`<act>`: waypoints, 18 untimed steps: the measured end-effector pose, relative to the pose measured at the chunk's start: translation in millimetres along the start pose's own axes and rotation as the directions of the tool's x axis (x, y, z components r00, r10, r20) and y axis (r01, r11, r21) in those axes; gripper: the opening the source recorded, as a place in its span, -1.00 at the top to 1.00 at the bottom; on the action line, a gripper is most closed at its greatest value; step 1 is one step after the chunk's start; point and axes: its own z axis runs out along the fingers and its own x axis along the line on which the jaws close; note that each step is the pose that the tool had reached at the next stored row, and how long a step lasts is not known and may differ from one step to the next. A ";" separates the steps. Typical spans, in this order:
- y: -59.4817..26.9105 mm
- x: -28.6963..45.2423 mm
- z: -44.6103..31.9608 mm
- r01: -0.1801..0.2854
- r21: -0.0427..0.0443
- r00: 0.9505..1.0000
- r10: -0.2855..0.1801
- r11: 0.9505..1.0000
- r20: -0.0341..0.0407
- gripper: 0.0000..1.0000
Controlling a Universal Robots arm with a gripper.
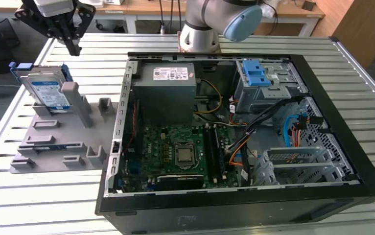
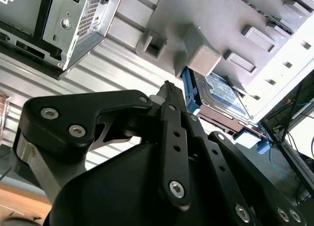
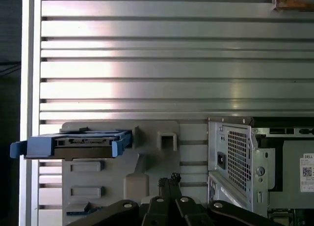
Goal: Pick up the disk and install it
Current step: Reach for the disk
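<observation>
The tool (image 1: 75,50) hangs over the far corner of the slatted metal bench (image 1: 44,205), at the exterior view's left. Its 2 black fingers are drawn together to a single point and hold nothing; both wrist views show the tips meeting, with no gap between them (image 2: 168,86) (image 3: 170,178).

The disk (image 1: 47,90) is below the tool and apart from it, a little toward the exterior view's left of the fingertips. It stands on edge, leaning slightly, at the end of a grey holder (image 1: 63,147) nearest the tool. Its blue-and-white label faces outward and its blue carrier frame shows along the top edge. In the first wrist view the disk (image 3: 73,143) is seen edge-on, a blue frame around a dark metal slab, offset to one side of the fingertips, with the holder's (image 3: 147,157) blocks and slots directly under them. In the second wrist view the disk (image 2: 221,93) lies just beyond the fingertips, tucked behind a grey post of the holder (image 2: 211,19).

On the exterior view's right of the tool, well apart from it, an open computer case (image 1: 240,210) lies on the bench. Inside are a grey power supply (image 1: 168,90), a green board (image 1: 174,147) and a blue latch (image 1: 255,73) on the drive cage. The arm (image 1: 204,19) rises from the bench behind the case.
</observation>
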 end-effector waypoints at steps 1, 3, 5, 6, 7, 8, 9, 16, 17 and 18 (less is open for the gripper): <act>1.2 1.5 0.1 0.000 0.000 1.000 0.000 1.000 0.000 0.79; 3.3 5.3 0.2 0.000 0.000 1.000 0.000 1.000 0.000 0.79; 4.9 9.2 0.4 0.000 0.000 1.000 0.000 1.000 0.000 0.79; 5.2 10.1 0.5 0.000 0.000 1.000 0.000 1.000 0.000 0.79; 5.3 10.3 0.5 0.000 0.000 1.000 0.000 1.000 0.000 0.79; 5.3 10.4 0.5 0.000 0.000 1.000 0.000 1.000 0.000 0.79; 5.3 10.4 0.5 0.000 0.000 1.000 0.000 1.000 0.000 0.79; 5.3 11.0 0.5 0.000 0.000 1.000 0.000 1.000 0.000 0.79; 5.4 11.5 0.5 0.000 0.000 1.000 0.000 1.000 0.000 0.79; 5.5 12.2 0.4 0.000 0.000 1.000 0.000 1.000 0.000 0.79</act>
